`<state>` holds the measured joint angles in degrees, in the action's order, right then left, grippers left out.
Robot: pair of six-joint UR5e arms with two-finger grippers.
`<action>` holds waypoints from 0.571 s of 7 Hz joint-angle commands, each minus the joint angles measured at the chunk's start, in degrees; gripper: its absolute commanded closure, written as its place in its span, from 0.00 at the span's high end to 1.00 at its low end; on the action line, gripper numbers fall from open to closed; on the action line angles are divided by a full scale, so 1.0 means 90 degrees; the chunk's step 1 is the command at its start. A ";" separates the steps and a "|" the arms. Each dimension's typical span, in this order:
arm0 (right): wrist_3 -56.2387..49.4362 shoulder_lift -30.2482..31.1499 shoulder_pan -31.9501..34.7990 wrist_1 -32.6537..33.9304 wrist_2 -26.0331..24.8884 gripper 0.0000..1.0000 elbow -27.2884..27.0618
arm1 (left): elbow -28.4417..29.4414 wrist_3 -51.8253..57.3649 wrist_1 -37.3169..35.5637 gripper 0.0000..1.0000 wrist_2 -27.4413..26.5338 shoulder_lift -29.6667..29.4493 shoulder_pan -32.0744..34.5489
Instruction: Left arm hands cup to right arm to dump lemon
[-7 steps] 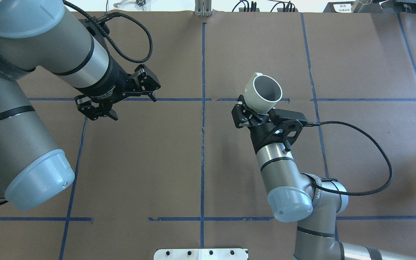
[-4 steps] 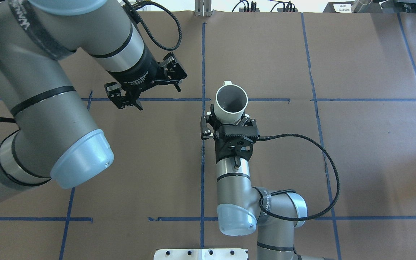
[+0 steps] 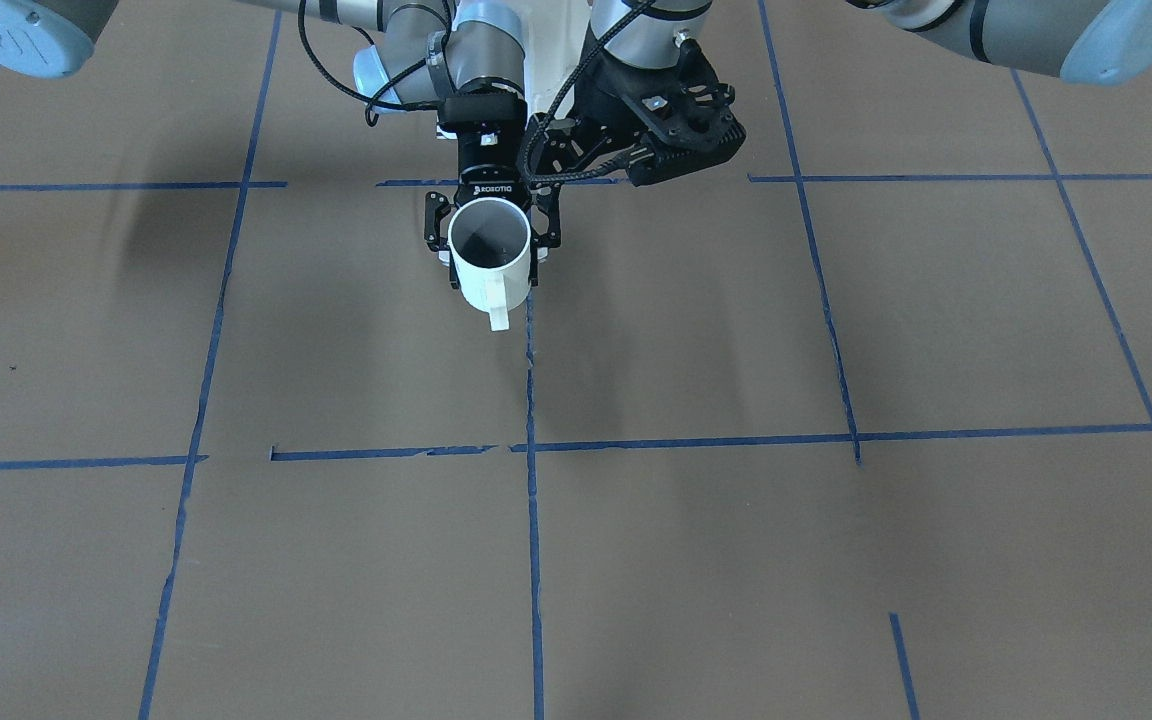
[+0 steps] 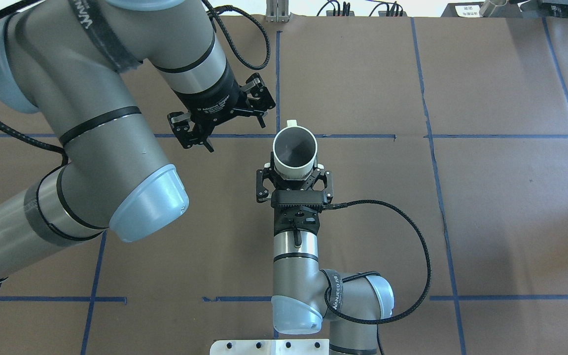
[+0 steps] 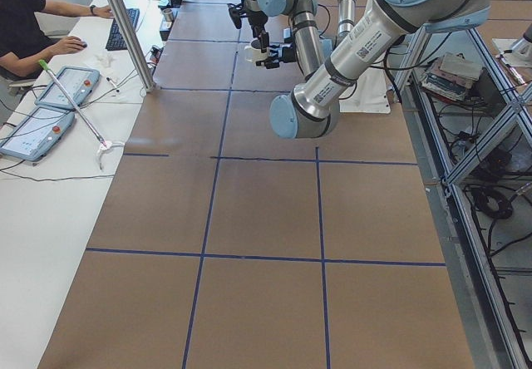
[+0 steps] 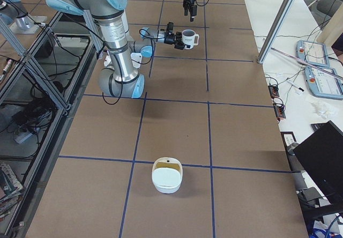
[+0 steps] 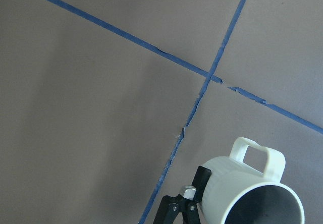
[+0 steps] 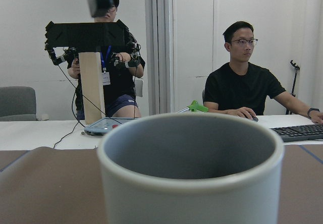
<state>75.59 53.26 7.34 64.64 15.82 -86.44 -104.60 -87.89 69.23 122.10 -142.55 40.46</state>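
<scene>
The white cup (image 4: 294,148) stands upright in my right gripper (image 4: 294,172), which is shut on its lower body, handle pointing away from the robot. It also shows in the front view (image 3: 489,285), the left wrist view (image 7: 242,183) and close up in the right wrist view (image 8: 186,183). Its greyish inside shows no lemon; the lemon is not in view anywhere. My left gripper (image 4: 232,129) is open and empty, up in the air to the left of the cup and apart from it. Its black wrist mount (image 3: 681,125) hangs beside the right gripper (image 3: 491,262).
A white bowl (image 6: 167,176) sits on the brown table toward the robot's right end. Blue tape lines (image 4: 277,74) cross the table. A white base plate (image 4: 274,346) lies at the robot's edge. One operator sits and one stands at a side desk (image 5: 50,78) with tablets.
My right arm has swung left with the cup, from right of centre to the table's middle line. My left arm has moved right toward the cup, still open.
</scene>
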 commanded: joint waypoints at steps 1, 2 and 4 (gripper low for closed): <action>-0.0157 -0.0020 -0.0005 -0.0004 -0.0029 0.05 0.0004 | 0.0420 0.0000 0.0022 1.00 -0.0022 -0.0187 -0.0168; -0.0157 -0.0020 -0.0005 -0.0014 -0.0019 0.05 0.0004 | 0.0576 0.0000 0.0042 1.00 -0.0041 -0.0264 -0.0333; -0.0167 -0.0029 0.0005 -0.0063 -0.0019 0.05 -0.0005 | 0.0577 -0.0010 0.0042 0.97 -0.0061 -0.0246 -0.0500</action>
<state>74.15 53.06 7.31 64.35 15.64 -86.41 -99.67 -87.91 69.58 121.65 -144.77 37.13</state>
